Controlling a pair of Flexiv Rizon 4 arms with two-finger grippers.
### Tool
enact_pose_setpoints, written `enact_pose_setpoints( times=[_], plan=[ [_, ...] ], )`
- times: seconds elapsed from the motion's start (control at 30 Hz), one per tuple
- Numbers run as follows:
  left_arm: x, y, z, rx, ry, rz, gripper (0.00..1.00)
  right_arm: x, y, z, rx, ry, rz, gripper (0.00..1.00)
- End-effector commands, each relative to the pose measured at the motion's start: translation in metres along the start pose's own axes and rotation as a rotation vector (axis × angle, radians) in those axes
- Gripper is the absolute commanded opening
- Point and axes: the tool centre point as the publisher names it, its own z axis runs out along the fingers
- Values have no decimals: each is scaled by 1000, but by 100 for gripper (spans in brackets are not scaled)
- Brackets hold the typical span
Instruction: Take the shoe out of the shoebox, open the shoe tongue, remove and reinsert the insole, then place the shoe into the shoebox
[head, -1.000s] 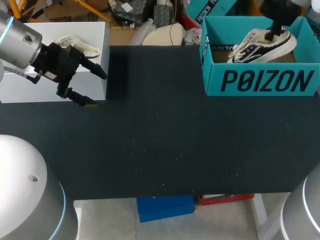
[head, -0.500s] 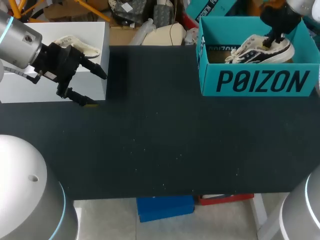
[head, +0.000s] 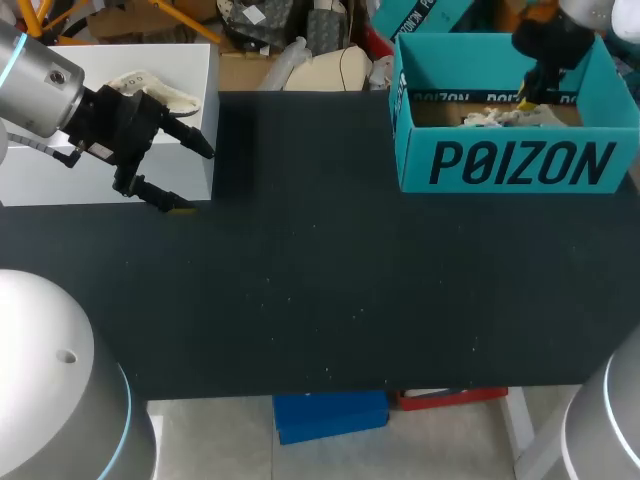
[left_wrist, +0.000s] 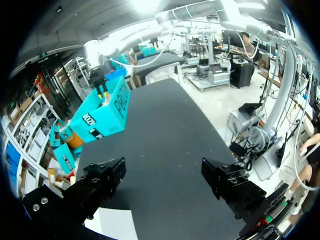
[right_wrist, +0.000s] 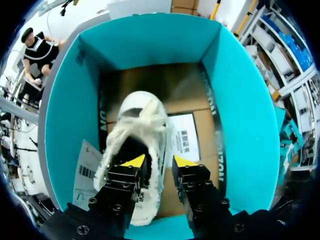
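Evidently the last step is in hand: the right gripper (right_wrist: 155, 162) is low inside the shoebox (right_wrist: 240, 115), its fingers close together and pinching the side wall of the shoe (right_wrist: 137, 125), one finger inside the opening and the other outside. The shoe lies under and ahead of it on the cardboard floor, toe pointing away, which should suit a plain release and lift. The left gripper (left_wrist: 162, 172) hangs over the table (left_wrist: 160, 125), fingers spread wide around nothing, likely parked clear of the work.
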Motion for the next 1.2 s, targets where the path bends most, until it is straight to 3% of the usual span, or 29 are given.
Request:
enact_pose_setpoints(
  times=[0.03,0.33,0.63,0.87,1.2],
  plan=[
    [1,0,0,-5,0,-1,100,-3,4,-7,32,11,2,100],
    [1,0,0,-5,0,-1,100,-1,19,-49,162,-59,2,100],
    [1,0,0,-5,0,-1,100,23,61,-104,221,-161,34,100],
    [1,0,0,-5,0,-1,100,70,125,-132,245,-213,39,100],
    [1,0,0,-5,0,-1,100,158,201,-116,201,-179,-13,100]
  ],
)
